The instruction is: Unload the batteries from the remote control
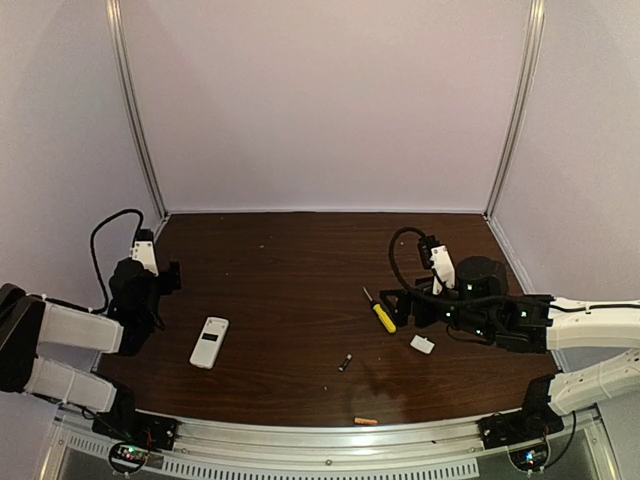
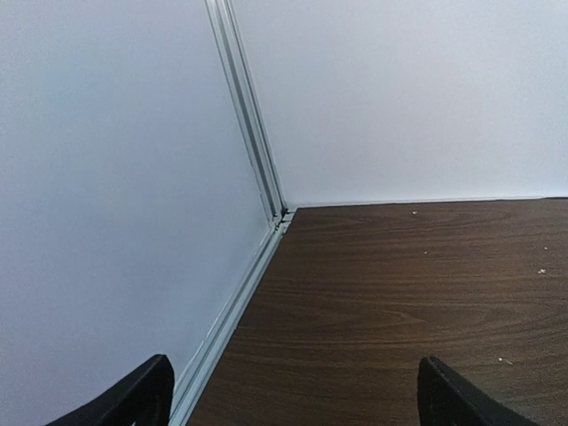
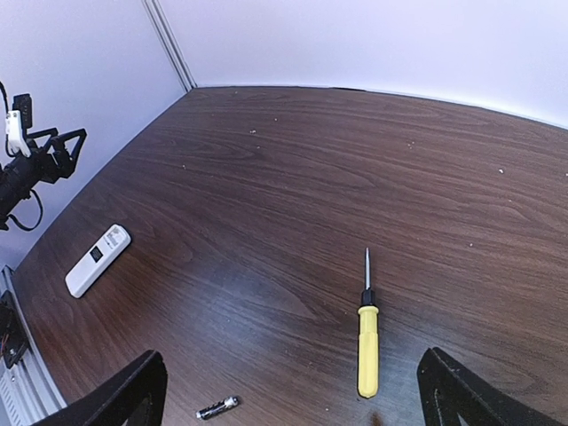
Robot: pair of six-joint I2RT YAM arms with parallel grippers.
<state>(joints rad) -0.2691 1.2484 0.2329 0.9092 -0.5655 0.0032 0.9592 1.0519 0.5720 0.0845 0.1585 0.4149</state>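
Seemingly face-up, remote control point(image 1: 209, 342) near wide-open empty left claw point(image 1: 174, 277), untouched, right claw point(image 3: 291, 390) equally wide, empty.

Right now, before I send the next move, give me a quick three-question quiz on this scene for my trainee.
1. True or false: the dark battery and the orange battery both lie on the table, outside the remote control.
2. Which lies closest to the right end effector? A) yellow screwdriver B) remote control C) orange battery
3. What is the left end effector holding?
Key: 1 true; 2 A; 3 nothing, it is open and empty, like the right one.
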